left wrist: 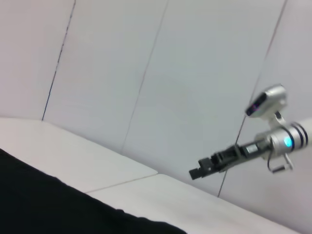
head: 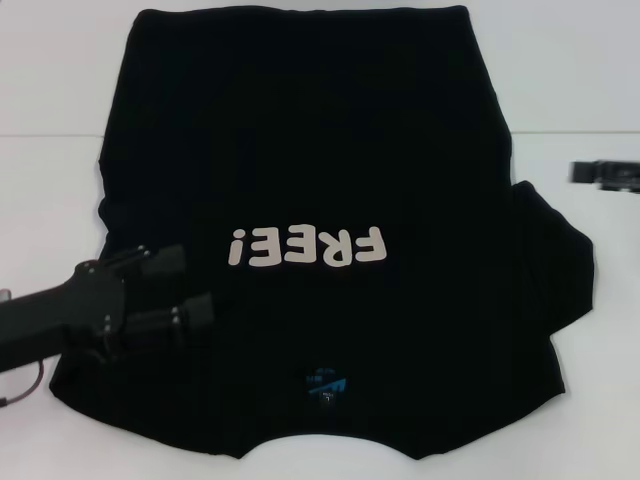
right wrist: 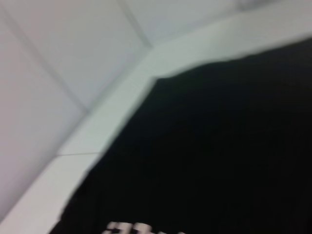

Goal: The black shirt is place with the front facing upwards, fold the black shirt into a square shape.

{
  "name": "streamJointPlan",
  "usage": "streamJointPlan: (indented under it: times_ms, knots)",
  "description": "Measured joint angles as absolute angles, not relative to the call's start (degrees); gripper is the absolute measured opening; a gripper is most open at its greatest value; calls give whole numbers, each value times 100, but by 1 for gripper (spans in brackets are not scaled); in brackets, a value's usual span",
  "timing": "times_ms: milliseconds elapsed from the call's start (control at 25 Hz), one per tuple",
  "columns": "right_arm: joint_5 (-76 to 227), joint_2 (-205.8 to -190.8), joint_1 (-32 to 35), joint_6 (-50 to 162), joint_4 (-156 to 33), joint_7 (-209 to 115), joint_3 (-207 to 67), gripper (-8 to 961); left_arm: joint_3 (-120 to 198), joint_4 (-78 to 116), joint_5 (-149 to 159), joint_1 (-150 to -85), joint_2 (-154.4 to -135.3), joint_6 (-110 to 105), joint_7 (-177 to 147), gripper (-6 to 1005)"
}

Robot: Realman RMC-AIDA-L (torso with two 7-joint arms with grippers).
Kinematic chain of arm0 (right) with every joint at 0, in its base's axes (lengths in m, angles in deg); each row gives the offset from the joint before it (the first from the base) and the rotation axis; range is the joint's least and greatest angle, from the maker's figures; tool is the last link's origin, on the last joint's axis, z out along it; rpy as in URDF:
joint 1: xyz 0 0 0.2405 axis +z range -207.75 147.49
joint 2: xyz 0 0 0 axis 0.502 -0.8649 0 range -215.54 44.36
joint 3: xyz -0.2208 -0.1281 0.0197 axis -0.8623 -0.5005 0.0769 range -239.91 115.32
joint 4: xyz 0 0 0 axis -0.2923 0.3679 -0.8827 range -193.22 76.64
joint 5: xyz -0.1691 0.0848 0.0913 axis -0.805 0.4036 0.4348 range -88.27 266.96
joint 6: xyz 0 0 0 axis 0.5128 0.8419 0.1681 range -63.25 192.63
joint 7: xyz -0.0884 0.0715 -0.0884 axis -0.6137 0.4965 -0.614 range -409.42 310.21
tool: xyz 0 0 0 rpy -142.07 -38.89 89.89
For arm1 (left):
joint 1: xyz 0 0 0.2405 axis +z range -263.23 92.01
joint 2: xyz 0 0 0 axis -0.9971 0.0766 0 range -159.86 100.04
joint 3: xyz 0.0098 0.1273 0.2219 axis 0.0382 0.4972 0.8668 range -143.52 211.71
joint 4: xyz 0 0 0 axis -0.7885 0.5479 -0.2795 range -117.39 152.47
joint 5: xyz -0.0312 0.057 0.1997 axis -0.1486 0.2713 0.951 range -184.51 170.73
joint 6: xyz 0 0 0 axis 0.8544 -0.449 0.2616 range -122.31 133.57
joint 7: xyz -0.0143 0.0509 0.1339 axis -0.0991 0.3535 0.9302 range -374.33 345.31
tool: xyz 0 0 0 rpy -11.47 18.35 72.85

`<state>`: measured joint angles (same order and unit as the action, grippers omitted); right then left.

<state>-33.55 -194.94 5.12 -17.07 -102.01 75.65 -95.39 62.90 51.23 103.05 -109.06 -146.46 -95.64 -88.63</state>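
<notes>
The black shirt (head: 330, 180) is lying flat and face up across the middle of the tabletop (head: 50, 70), with its collar and small blue label (head: 327, 385) toward the near edge and its hem toward the far edge, so its long axis is running from near to far. The white lettering (head: 305, 247) is reading upside down from my head. On my right side a sleeve (head: 555, 265) is spreading out toward the right edge of the tabletop. On my left side no sleeve is sticking out, and that edge is looking already turned in, though I cannot be sure.

My left gripper (head: 185, 285) is hovering over the shirt's near left part, just beside the lettering, with its two fingers standing apart and nothing between them. It is pointing in across the cloth toward the right.

My right gripper (head: 600, 172) is in motion out at the right edge of the tabletop, off the cloth and somewhat beyond the spread sleeve toward the far side; I cannot tell how its fingers are standing. It is the nearer one to that sleeve, so I am judging that folding the sleeve inward falls to my right arm.
</notes>
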Motion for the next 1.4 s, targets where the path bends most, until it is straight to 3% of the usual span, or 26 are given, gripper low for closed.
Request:
streamJointPlan:
  times_ms: [120, 400, 960, 1400]
  knots:
    - [-4277, -19386, 652, -1880, -10733, 9040, -9531, 775, 6301, 5186, 10367, -10825, -14659, -9554, -8784, 890]
    - [-5915, -19398, 979, -2143, -11133, 10163, -9484, 776, 6306, 5193, 10436, -10724, -14638, -9509, -8747, 891]
    - [-6330, -19339, 1380, -890, -9484, 10136, -9721, 776, 6313, 5175, 10578, -10707, -14617, -9422, -8726, 891]
    - [-6322, -19439, 1567, -413, -9040, 10141, -9991, 775, 6303, 5174, 10579, -10709, -14617, -9420, -8720, 891]
